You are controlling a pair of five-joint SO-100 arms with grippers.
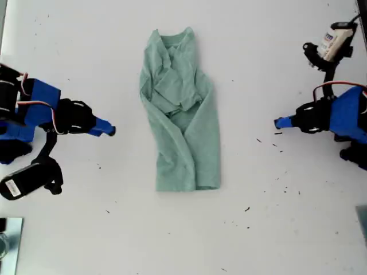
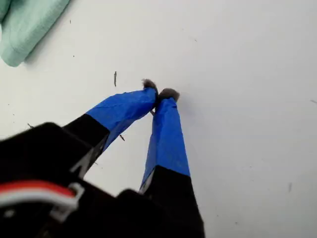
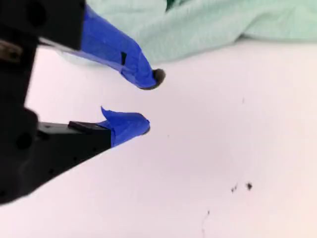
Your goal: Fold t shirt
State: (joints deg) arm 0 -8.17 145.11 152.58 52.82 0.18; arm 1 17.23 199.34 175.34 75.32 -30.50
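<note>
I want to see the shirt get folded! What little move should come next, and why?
Probably ease my second pincer forward to the shirt's near edge. Its jaws stand open, and the shirt, folded into a long strip, lies just ahead. My first pincer is shut and farther from the cloth.

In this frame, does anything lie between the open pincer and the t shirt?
No: the second wrist view shows only bare white table between my second pincer and the t shirt.
</note>
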